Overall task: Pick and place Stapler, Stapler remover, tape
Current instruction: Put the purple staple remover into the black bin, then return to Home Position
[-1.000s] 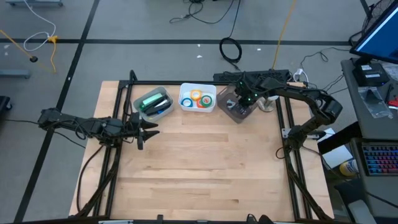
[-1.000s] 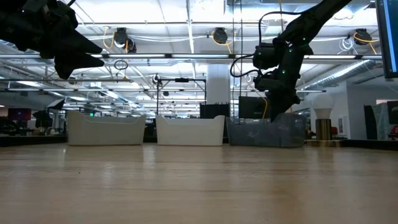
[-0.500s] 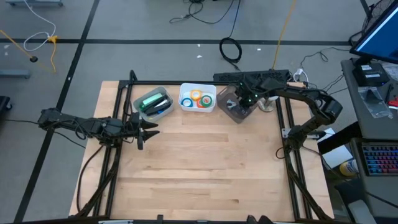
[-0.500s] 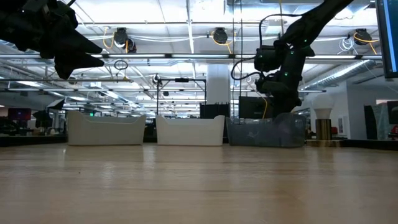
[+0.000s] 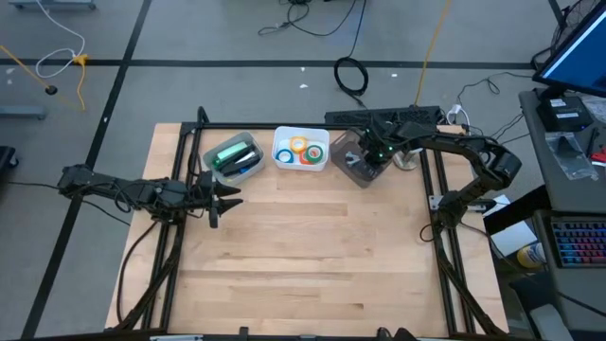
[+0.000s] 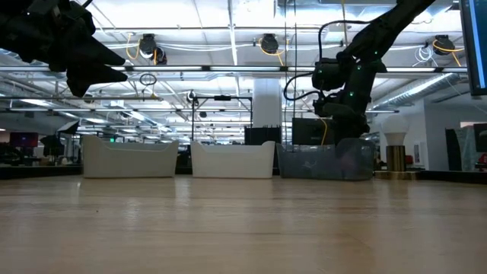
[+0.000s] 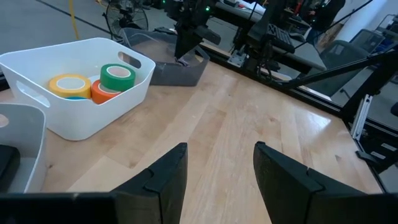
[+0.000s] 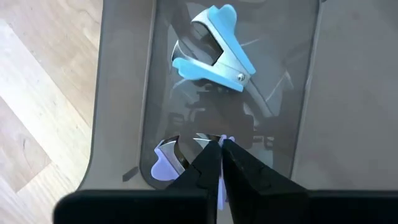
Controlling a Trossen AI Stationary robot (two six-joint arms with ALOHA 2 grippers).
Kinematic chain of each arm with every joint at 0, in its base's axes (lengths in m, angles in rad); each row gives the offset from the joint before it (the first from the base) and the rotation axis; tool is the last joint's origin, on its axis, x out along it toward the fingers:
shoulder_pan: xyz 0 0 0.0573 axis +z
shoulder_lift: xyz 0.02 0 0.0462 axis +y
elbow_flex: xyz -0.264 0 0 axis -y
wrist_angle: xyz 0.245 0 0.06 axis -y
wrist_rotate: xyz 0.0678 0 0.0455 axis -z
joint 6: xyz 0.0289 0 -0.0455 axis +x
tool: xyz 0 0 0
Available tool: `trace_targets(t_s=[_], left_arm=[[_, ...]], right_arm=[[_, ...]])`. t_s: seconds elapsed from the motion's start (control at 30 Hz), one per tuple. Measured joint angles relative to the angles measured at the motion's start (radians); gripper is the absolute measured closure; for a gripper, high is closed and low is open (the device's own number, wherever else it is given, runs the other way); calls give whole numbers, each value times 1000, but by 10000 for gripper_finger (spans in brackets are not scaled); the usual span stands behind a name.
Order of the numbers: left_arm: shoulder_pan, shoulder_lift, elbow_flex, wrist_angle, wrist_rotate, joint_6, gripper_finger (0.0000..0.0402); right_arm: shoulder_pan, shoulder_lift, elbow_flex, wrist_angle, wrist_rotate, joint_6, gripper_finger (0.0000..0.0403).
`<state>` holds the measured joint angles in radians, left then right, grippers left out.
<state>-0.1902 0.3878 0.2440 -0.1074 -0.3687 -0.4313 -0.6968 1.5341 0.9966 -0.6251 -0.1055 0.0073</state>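
Three bins stand along the table's far edge. A green stapler lies in the left bin. The tape rolls, yellow, green and orange, lie in the white bin. The grey bin holds a blue staple remover and a lilac staple remover. My right gripper reaches down into the grey bin, shut on the lilac remover. My left gripper hovers open at the table's left, near the stapler bin, with nothing between its fingers. My right gripper pinches a thin lilac part of the staple remover between its two fingertips, coming steeply from above into the grey bin. The remover's body juts out beside the fingers. I cannot tell whether it rests on the bin's floor.
A black frame borders the table's far edge and sides. The wide wooden tabletop stretches from the bins toward the near edge. Cables and a power strip lie behind the grey bin.
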Motion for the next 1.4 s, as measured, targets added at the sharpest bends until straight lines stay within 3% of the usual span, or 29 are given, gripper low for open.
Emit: trace_targets(t_s=[0.53,0.7,1.07,1.4], left_arm=[[0,0,0,0,0,-5,220],[0,0,0,0,0,-23,220],[0,0,0,11,1,-22,220],[0,0,0,11,1,-4,220]], right_arm=[[0,-32,0,55,-2,30,348],[34,-157,0,86,-54,-1,358],[142,-483,0,82,-56,17,378],[212,-657,-67,23,-56,121,374]])
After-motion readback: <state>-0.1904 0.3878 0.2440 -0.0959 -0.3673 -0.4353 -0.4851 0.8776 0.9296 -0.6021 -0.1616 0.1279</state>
